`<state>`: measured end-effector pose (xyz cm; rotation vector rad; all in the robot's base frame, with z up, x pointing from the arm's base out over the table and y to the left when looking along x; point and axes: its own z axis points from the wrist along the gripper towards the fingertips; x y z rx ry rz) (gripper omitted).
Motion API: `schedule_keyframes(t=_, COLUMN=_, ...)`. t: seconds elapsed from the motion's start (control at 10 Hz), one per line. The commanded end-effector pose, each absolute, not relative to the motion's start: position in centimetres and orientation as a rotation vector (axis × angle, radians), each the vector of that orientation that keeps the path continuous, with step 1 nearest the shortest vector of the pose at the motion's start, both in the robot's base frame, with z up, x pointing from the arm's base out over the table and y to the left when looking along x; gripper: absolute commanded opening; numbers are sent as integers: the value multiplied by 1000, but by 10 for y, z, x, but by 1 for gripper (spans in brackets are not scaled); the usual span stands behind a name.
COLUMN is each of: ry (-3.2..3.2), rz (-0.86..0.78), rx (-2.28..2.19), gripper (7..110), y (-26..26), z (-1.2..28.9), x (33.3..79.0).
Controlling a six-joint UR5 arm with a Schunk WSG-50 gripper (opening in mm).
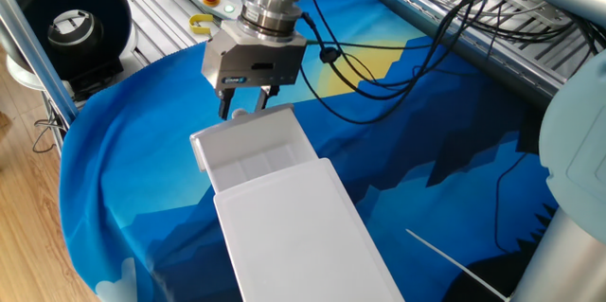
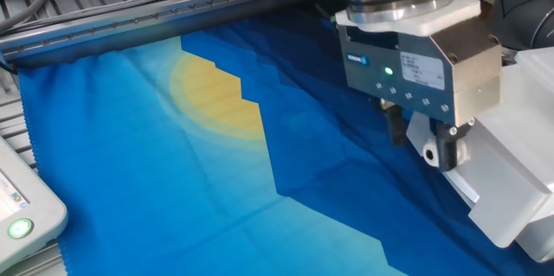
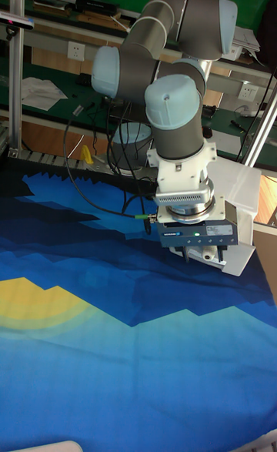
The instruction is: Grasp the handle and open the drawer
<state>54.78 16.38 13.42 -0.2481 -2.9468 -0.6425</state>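
Blue cloth (image 1: 426, 151), drawer (image 1: 251, 151) out, claw (image 1: 245, 110) parted

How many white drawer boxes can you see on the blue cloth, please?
1. The single white box lies on the blue cloth, its drawer slid out toward the gripper. Others outside the views cannot be ruled out.

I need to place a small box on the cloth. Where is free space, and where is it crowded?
Free: the wide light-blue and yellow part of the cloth, between the metal rail and the gripper. Also the cloth strip left of the white box, toward the table edge. Crowded: around the open drawer, where the gripper hangs, and under the black cables.
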Motion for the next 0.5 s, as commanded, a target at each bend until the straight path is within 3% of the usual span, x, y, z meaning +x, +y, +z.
schedule_keyframes(t=0.0, ry=-2951, rz=-674, rx=-292, gripper=66, y=158, z=166, x=559)
schedule_keyframes(t=0.2, ry=-2950, rz=-718, rx=-267, gripper=66, y=156, z=185, x=561)
schedule_keyframes(t=0.4, ry=-3005, rz=-634, rx=-230, gripper=66, y=137, z=178, x=569)
